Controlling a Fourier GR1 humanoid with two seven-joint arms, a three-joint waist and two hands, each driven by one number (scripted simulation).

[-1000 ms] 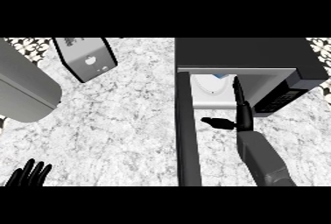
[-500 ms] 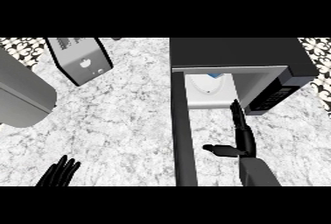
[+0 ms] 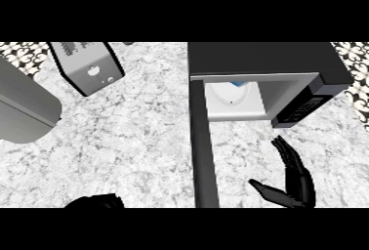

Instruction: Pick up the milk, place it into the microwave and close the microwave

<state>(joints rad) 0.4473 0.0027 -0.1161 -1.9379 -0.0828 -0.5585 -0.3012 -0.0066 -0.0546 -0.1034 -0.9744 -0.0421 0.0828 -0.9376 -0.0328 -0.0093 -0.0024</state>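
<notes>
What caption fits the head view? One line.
Milk inside the open microwave, door ajar, right hand open nearby.

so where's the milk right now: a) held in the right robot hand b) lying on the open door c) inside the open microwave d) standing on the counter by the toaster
c, the milk sits inside the microwave cavity with the door swung open, while the right robot hand is open and holds nothing out in front.

milk in microwave, toaster left
</notes>
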